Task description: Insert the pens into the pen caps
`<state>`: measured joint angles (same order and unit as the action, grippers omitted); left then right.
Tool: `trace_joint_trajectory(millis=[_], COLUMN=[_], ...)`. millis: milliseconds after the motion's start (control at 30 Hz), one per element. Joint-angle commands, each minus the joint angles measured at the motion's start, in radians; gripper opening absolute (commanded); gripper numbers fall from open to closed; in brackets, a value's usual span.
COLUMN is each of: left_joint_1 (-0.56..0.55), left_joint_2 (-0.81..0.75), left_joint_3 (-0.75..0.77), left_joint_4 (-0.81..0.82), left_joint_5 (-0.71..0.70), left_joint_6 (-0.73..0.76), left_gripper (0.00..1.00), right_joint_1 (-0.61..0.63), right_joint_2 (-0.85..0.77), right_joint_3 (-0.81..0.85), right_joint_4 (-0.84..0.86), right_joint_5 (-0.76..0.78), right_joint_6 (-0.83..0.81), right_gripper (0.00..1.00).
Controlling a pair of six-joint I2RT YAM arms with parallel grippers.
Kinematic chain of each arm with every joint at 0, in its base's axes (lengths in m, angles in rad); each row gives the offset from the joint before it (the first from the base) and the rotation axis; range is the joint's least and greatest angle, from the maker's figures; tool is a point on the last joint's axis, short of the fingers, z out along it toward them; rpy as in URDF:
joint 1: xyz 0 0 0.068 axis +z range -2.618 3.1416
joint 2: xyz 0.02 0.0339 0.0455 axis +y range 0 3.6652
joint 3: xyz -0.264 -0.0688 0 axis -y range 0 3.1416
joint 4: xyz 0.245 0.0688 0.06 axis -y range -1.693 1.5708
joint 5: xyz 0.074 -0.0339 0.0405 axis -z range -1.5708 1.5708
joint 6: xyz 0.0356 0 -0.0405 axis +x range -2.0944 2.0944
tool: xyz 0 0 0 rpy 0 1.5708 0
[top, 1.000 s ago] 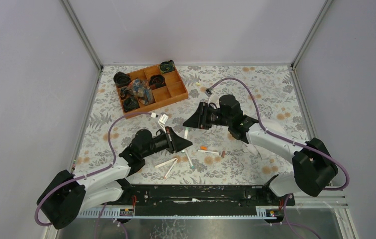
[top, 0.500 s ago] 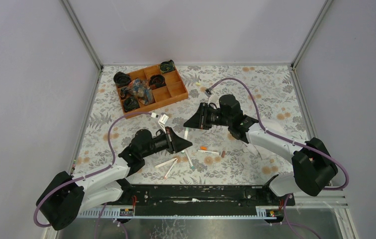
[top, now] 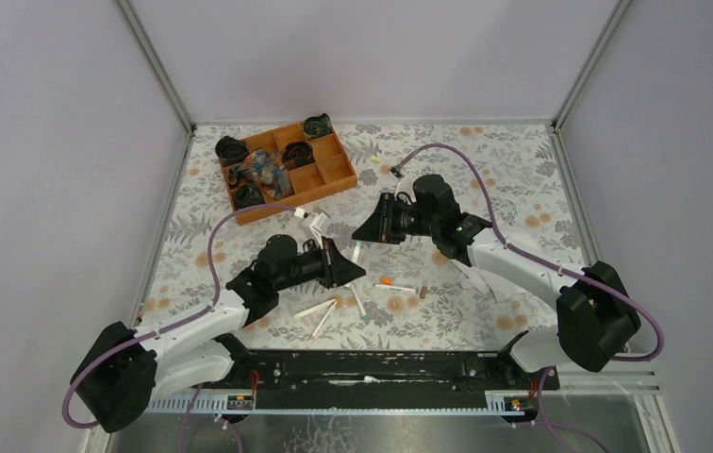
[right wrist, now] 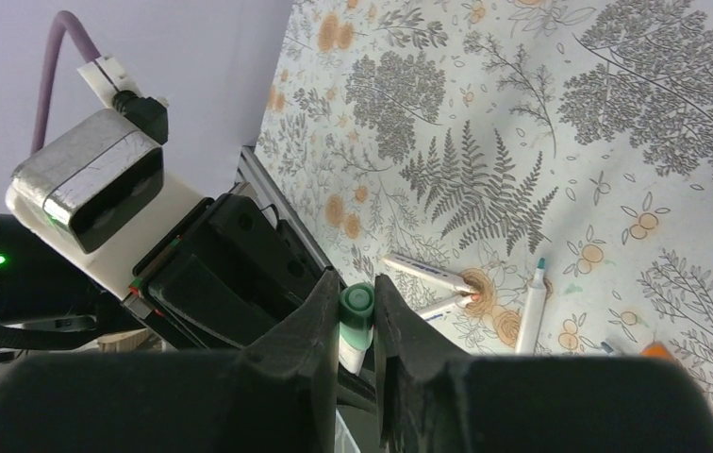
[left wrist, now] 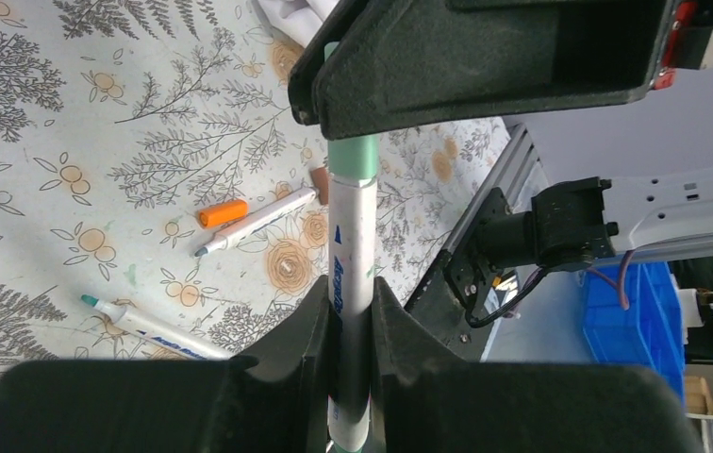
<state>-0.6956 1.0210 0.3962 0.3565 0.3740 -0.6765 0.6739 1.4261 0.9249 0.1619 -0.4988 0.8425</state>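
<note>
Pen (left wrist: 353, 231) is sitting clamped in the left gripper (left wrist: 350, 302) between both arms, its long axis pointing far-right into the green cap (right wrist: 356, 304), which the right gripper (right wrist: 355, 285) is pinching narrowly.

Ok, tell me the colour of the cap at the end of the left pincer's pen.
Pale green; the cap shows best in the left wrist view.

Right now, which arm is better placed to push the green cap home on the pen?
Right, probably. The right gripper is shut on the green cap at the tip of the pen; the left gripper clamps its barrel, so it can simply brace.
</note>
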Motion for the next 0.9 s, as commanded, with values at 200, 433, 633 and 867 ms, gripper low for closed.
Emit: trace_joint_trajectory(millis=[200,433,633,867], left_joint_1=[0.006,0.007,0.007,0.008], left_joint_2=[0.031,0.042,0.048,0.064], left_joint_3=[0.092,0.073,0.069,0.085], left_joint_4=[-0.086,-0.003,0.035,0.053], left_joint_5=[-0.074,-0.03,-0.01,0.007], left_joint_6=[0.107,0.074,0.07,0.074], left_gripper=[0.0,0.0,0.0,0.0], right_joint_1=[0.029,0.038,0.042,0.06], right_joint_2=[0.017,0.023,0.02,0.014], right_joint_3=[0.077,0.059,0.043,0.004], right_joint_4=[-0.187,-0.166,-0.16,-0.138], right_joint_5=[0.003,-0.011,-0.035,-0.06], right_joint_6=[-0.047,-0.012,0.002,0.026], right_gripper=[0.0,0.0,0.0,0.0])
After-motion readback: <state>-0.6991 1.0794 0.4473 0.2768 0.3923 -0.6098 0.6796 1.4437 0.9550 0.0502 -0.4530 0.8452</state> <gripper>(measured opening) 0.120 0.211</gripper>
